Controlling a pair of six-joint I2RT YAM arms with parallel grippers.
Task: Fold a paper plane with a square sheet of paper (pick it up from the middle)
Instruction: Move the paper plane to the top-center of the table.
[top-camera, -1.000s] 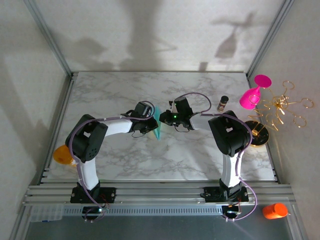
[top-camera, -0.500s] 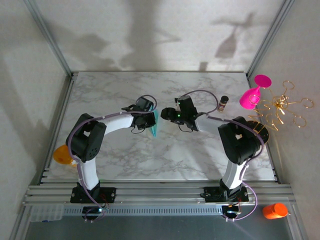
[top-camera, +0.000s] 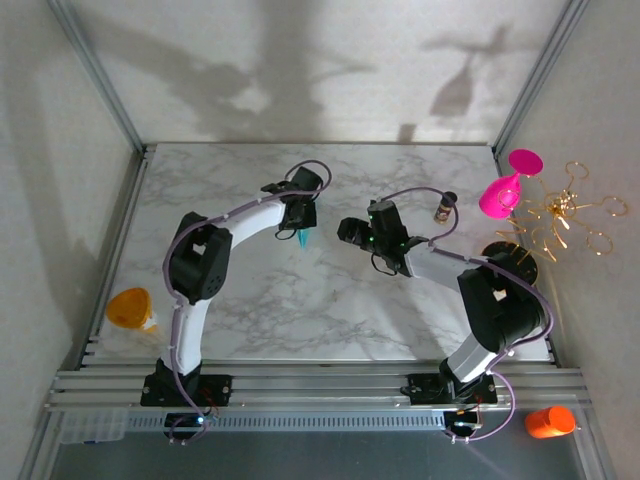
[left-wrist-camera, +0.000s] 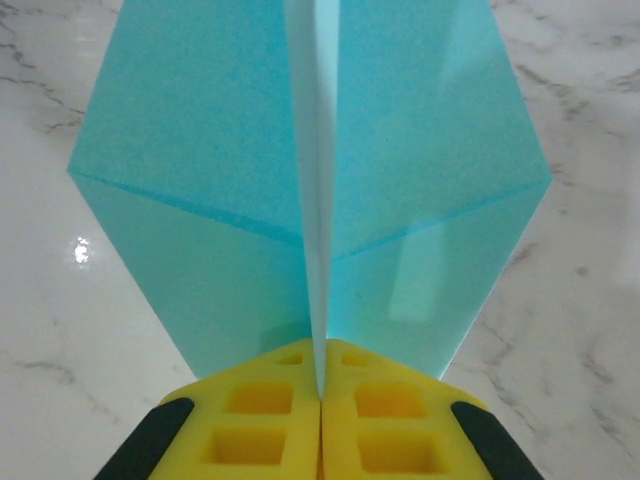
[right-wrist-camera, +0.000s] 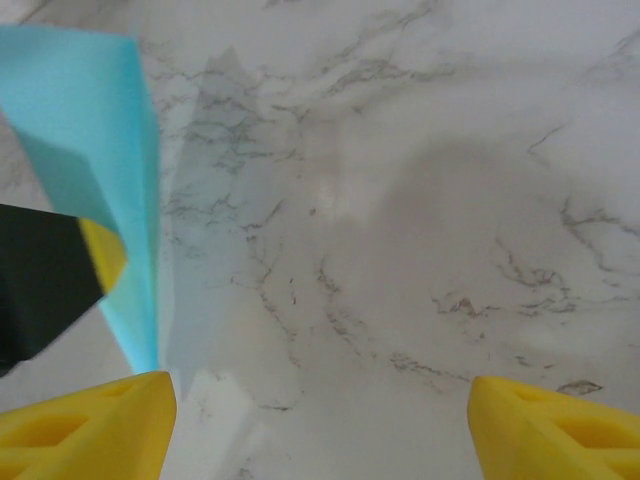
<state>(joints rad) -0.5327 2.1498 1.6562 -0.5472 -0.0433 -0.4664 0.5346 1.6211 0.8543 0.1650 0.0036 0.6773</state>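
The square sheet of paper is folded into a teal-blue paper plane with a centre ridge and two wings spread to either side. My left gripper is shut on the ridge at its near end, and the yellow fingers meet on the fold. From above, the left gripper holds the paper plane over the middle back of the marble table. My right gripper stands open just to the right of it, apart from the paper. In the right wrist view the right gripper has only marble between its fingers, with the paper plane at the left.
A pink goblet, a small dark-capped bottle and a gold wire stand are at the right back. An orange cup sits at the table's left edge. Another orange object lies beyond the near rail.
The right gripper has opened, let go of the paper and drawn off to the right. The left arm has stretched toward the back, carrying the paper with it.
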